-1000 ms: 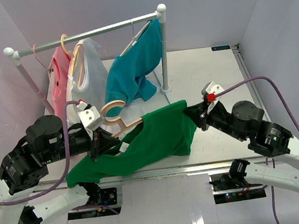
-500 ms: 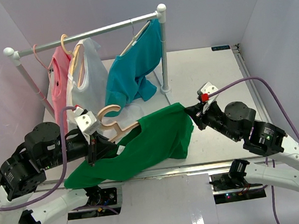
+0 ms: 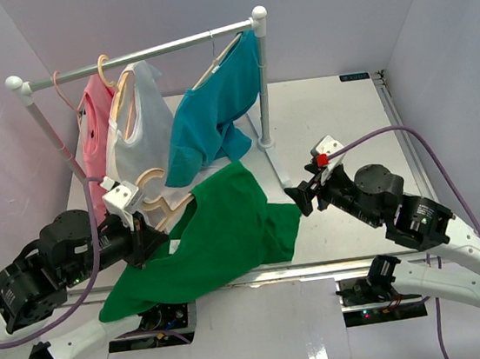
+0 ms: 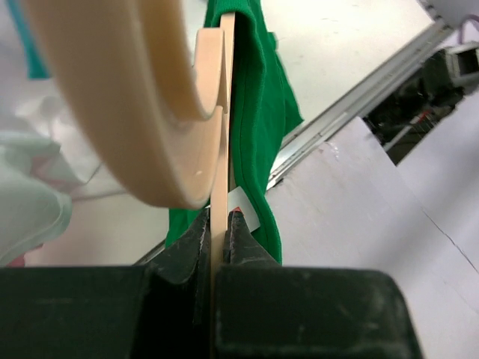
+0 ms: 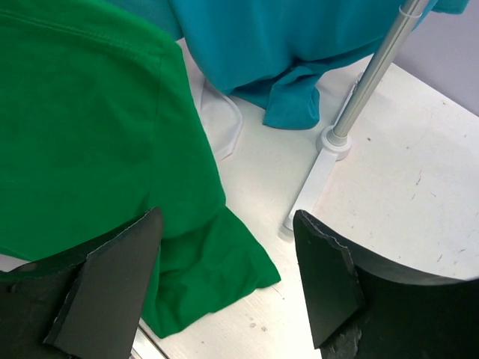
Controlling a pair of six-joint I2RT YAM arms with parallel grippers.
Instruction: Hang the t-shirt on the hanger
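The green t-shirt (image 3: 225, 234) hangs from the beige hanger (image 3: 166, 208) at its left end and spreads out above the table toward the right. My left gripper (image 3: 144, 233) is shut on the hanger's thin flat body (image 4: 219, 179), just below the thick rounded hook (image 4: 157, 120); the shirt (image 4: 262, 97) drapes past it. My right gripper (image 3: 300, 198) is open beside the shirt's right edge, holding nothing. In the right wrist view its fingers (image 5: 112, 277) straddle the shirt's sleeve corner (image 5: 217, 277), which hangs above the table.
A clothes rack (image 3: 137, 56) stands at the back with a pink shirt (image 3: 93, 127), a white shirt (image 3: 140, 113) and a teal t-shirt (image 3: 214, 108) hanging from it. Its right post (image 5: 374, 75) and foot (image 5: 333, 142) stand just beyond the right gripper.
My right gripper has opened and let go of the green shirt, whose right side now hangs free. The left arm carried the hanger a little left and down.
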